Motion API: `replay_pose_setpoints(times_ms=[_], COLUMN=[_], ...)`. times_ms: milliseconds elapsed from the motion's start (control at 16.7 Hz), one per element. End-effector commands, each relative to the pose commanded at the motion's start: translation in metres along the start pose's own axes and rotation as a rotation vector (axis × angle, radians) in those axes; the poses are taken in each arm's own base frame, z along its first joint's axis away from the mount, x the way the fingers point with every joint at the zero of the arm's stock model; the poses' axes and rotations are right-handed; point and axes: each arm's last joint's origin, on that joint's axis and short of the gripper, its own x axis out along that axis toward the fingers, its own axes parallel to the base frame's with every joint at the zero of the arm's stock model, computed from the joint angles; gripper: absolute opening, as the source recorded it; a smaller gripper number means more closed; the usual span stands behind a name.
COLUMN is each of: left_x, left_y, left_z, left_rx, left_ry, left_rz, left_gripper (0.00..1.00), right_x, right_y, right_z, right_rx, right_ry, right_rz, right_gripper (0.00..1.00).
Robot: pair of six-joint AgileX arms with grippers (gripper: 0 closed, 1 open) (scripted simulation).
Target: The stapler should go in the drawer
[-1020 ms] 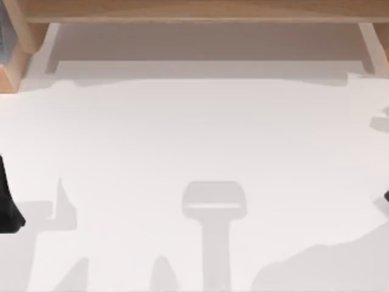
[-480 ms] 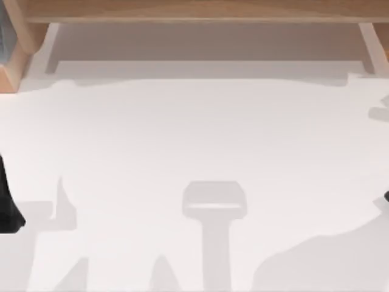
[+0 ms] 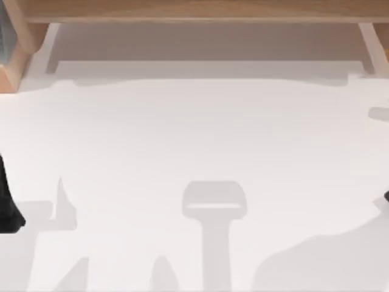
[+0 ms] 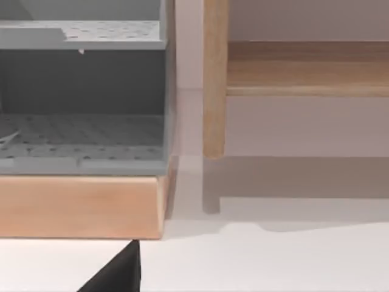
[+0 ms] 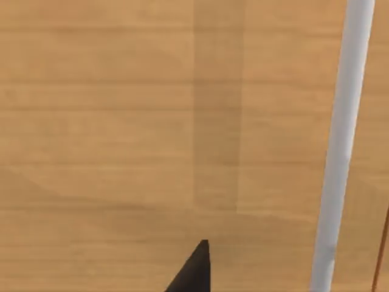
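The stapler is out of view. A wooden cabinet (image 3: 194, 11) runs along the table's far edge, and I cannot make out a drawer in it from above. In the right wrist view a wooden panel (image 5: 121, 121) with an upright white bar (image 5: 343, 146) stands close ahead, and the dark tip of my right gripper (image 5: 194, 271) points at it. A dark part of my left arm (image 3: 7, 207) sits at the table's left edge. A tip of my left gripper (image 4: 118, 274) shows in the left wrist view, above the white tabletop.
A grey perforated shelf unit (image 4: 82, 91) on a wooden base (image 4: 79, 207) stands at the far left, beside a wooden post (image 4: 214, 79). The white table (image 3: 194, 134) carries arm shadows along its near edge. A speck of my right arm (image 3: 386, 196) shows at the right edge.
The shadows at the table's right edge have shifted slightly. The left arm has not moved.
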Motion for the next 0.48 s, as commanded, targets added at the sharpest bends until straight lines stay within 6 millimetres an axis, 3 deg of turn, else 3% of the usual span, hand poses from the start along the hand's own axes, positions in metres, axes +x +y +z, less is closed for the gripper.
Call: replay_pose_setpoints(times_ms=[360, 480], left_x=[0.0, 0.0], left_y=[0.0, 0.0], left_z=[0.0, 0.0], left_rx=[0.0, 0.0], left_ry=[0.0, 0.0], left_rz=[0.0, 0.0], left_gripper=[1.0, 1.0], right_x=[0.0, 0.0], right_y=[0.0, 0.0], right_z=[0.0, 0.0], right_rx=[0.0, 0.0], right_ry=[0.0, 0.0], right_rz=[0.0, 0.0], right_gripper=[0.02, 0.0])
